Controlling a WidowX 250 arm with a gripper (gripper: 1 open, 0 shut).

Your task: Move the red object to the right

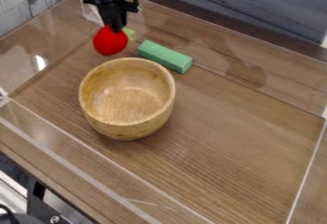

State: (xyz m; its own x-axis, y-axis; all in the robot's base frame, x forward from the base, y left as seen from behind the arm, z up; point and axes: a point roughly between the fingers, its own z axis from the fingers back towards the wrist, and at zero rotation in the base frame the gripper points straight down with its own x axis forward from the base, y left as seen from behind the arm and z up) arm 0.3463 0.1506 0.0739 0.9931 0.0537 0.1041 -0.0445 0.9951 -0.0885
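The red object (110, 41), a small strawberry-like toy, hangs above the table at the back left, lifted clear of the wood. My black gripper (115, 27) comes down from the top edge and is shut on the toy's top, and the leafy part shows just right of the fingers. The toy sits just left of the flat green block (165, 56) and behind the wooden bowl (126, 98).
The wooden bowl stands left of centre on the wooden table (243, 132). The green block lies behind it to the right. A clear raised rim (153, 204) runs around the table's edges. Bare wood stretches to the right of the bowl and block.
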